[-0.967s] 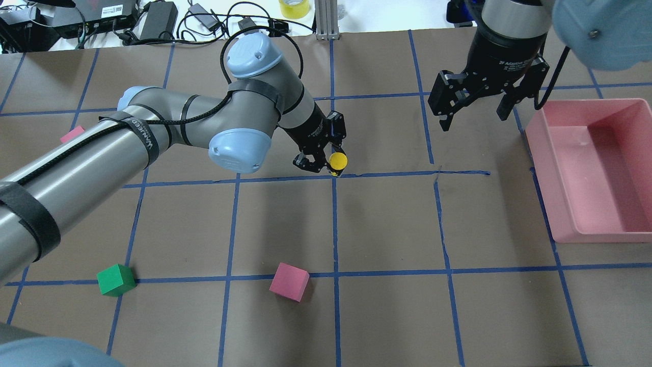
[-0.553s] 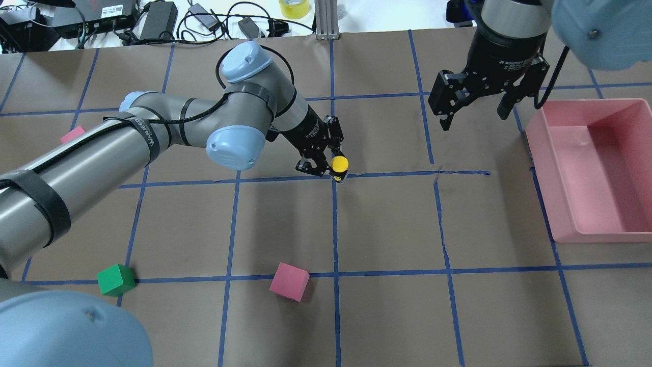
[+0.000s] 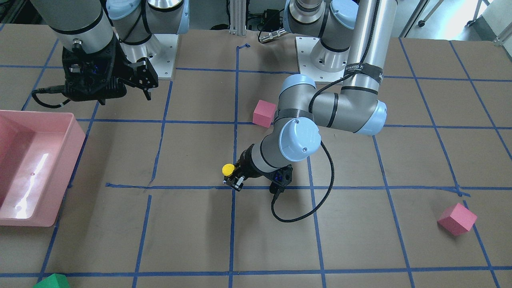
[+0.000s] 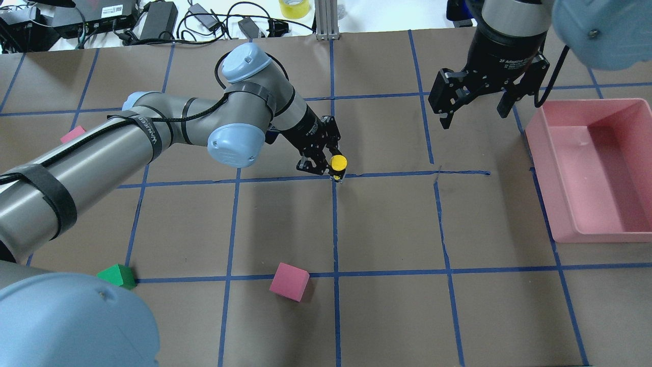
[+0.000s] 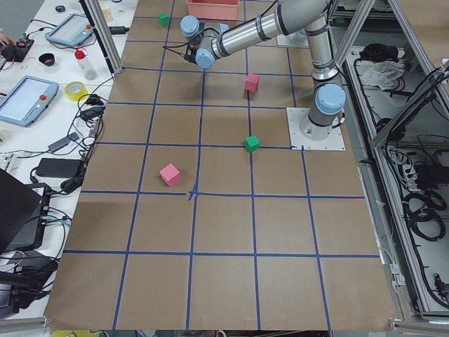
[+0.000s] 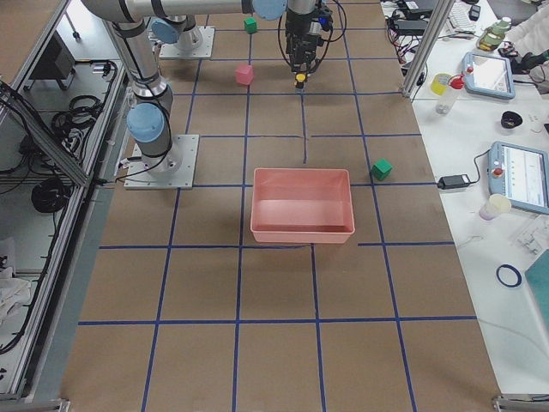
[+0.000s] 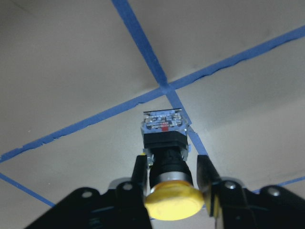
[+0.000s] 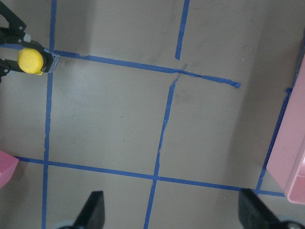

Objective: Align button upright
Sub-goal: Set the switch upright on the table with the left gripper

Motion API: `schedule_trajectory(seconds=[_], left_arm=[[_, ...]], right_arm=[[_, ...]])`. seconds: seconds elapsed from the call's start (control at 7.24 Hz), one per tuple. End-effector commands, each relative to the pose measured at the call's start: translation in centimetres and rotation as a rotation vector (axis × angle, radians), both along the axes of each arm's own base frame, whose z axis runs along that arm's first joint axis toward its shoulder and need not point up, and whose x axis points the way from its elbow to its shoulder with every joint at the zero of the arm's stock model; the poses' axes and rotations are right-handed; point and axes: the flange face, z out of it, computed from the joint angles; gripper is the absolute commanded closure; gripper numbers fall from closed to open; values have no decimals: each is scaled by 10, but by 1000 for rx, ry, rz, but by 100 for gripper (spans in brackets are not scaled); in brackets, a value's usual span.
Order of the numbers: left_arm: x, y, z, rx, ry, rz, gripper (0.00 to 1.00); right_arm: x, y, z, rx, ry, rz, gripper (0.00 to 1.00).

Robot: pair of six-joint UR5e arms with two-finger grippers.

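Observation:
The button has a yellow cap, a black body and a grey-white base. My left gripper is shut on its black body at a blue tape crossing near the table's middle. In the left wrist view the fingers pinch the body just under the cap, and the base points down at the crossing. The button stands near upright, cap on top; I cannot tell whether the base touches the table. It also shows in the front view and the right wrist view. My right gripper hangs open and empty, far right.
A pink bin stands at the table's right edge. A pink cube and a green cube lie near the front, the green one partly behind my left arm's joint. A small pink cube lies at the left.
My left wrist has turned and dropped slightly with the button still in its grip, so the cap faces more upward. The left arm's joint now covers part of the green cube. The right arm is still.

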Motion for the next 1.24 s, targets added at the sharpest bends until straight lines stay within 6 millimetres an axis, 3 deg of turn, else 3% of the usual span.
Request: schedule_trajectory(seconds=[0.0, 0.55, 0.69, 0.83, 1.11], left_arm=[[1, -3, -10, 13, -4, 14, 82], [3, -7, -16, -7, -2, 3, 81], [3, -7, -18, -1, -5, 10, 28], [3, -6, -18, 2, -6, 14, 0], [4, -7, -13, -8, -2, 11, 0]], right_arm=[[0, 0, 0, 0, -3, -1, 0], [0, 0, 0, 0, -4, -1, 0], [1, 0, 0, 0, -6, -1, 0], [1, 0, 0, 0, -6, -1, 0], [0, -1, -2, 3, -4, -1, 0]])
